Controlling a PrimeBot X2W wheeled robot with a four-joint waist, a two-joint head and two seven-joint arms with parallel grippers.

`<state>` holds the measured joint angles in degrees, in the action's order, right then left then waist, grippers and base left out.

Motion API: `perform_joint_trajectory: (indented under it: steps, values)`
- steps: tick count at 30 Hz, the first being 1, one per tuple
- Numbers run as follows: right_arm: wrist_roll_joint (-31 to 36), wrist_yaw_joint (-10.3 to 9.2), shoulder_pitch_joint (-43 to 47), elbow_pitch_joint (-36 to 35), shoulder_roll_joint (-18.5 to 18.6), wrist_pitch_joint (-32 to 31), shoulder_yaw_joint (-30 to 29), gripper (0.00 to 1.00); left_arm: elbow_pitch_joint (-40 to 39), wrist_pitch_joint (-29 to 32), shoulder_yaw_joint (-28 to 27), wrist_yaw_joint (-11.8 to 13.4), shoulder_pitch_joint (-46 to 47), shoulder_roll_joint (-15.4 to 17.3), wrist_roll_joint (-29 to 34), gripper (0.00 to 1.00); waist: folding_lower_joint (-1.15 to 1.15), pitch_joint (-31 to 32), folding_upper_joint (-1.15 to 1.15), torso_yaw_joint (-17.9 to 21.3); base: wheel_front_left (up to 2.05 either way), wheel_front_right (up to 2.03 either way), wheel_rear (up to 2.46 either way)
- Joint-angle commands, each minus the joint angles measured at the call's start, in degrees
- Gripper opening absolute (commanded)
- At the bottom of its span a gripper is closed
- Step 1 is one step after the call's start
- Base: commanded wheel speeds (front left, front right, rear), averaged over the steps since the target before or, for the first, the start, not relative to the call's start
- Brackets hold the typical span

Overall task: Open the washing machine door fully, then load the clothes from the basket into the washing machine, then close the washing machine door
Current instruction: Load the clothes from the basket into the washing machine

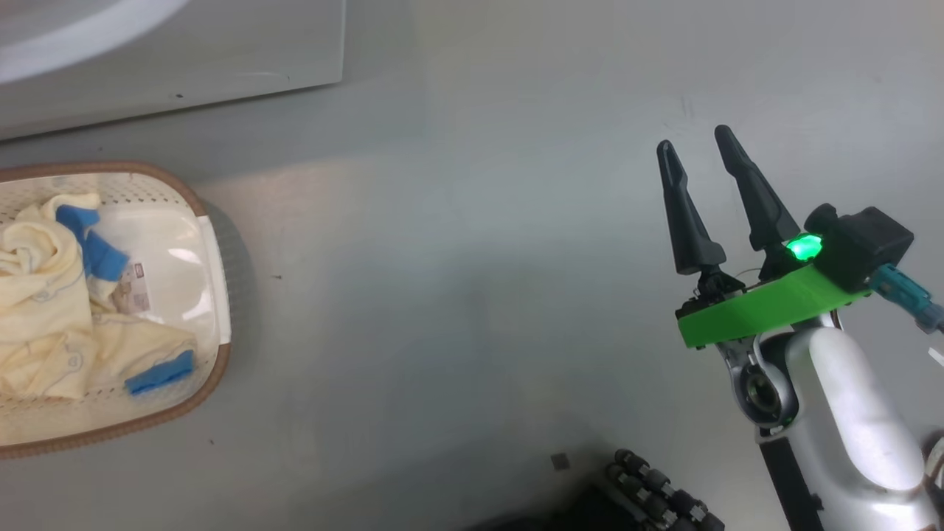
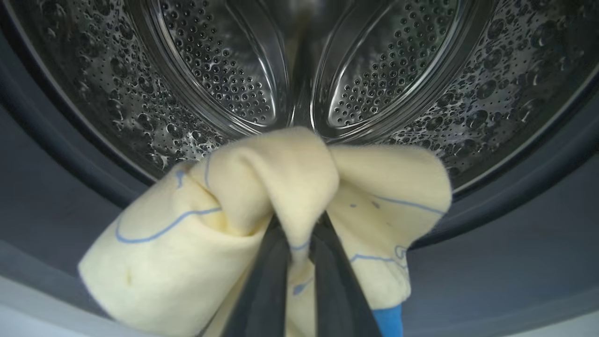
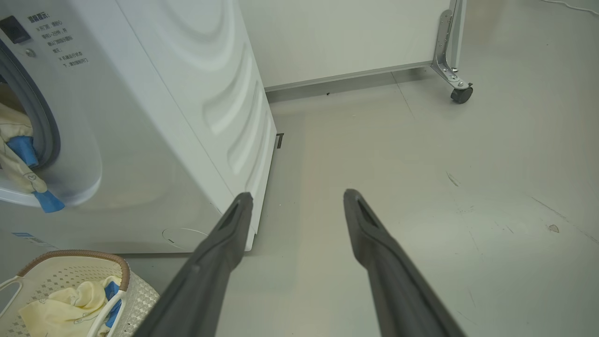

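My left gripper (image 2: 299, 224) is shut on a piece of the clothes (image 2: 224, 224), pale yellow with thin blue lines, held at the mouth of the steel drum (image 2: 210, 70) just above the grey gasket (image 2: 56, 187). The cloth covers its fingertips. From the right wrist, that garment (image 3: 18, 154) hangs over the lower lip of the washing machine (image 3: 154, 117) opening. More clothes (image 1: 51, 310) lie in the basket (image 1: 214, 361) on the floor before the machine. My right gripper (image 1: 695, 140) is open and empty over bare floor, far right of the basket. The washing machine door is out of view.
A white panel on a caster wheel (image 3: 461, 93) stands behind the machine's right side. Open grey floor (image 1: 457, 295) lies between the basket and my right arm. Dark rollers of my base (image 1: 656, 498) show at the bottom edge.
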<state>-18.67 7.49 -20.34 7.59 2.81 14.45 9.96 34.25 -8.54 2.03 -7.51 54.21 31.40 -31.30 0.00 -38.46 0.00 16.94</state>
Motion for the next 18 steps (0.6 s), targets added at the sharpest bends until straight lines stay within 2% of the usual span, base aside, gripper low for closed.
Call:
perform_joint_trajectory:
  steps: [1,5,6,13,18]
  values:
    - [-0.6,0.00,0.2,-1.8,0.1,0.5,1.2,1.00,-3.9,2.1,-1.5,0.0,4.2,5.3,-0.6,0.00,0.00,-1.6,0.00,0.5,0.00,0.00,0.00]
    - [-1.4,0.00,-0.6,-2.2,0.1,0.5,1.8,1.00,-7.2,7.5,-0.4,0.0,10.2,9.3,-0.9,0.00,0.00,-4.1,0.00,1.4,0.00,0.00,0.00]
    - [-1.4,0.00,-0.6,-2.2,0.1,0.5,1.8,1.00,-7.2,7.5,-0.4,0.0,10.2,9.3,-0.9,0.00,0.00,-4.1,0.00,1.4,0.00,0.00,0.00]
    - [-3.7,0.00,-1.7,-2.4,0.1,0.5,3.5,1.00,-7.2,13.7,3.4,0.0,22.6,15.3,0.2,0.00,0.00,-7.4,0.00,4.4,0.00,0.00,0.00]
    - [-5.0,0.00,-2.3,-2.6,0.1,0.5,4.9,1.00,-4.5,16.0,7.5,0.0,32.5,17.2,1.6,0.00,0.00,-9.3,0.00,6.5,0.00,0.00,0.00]
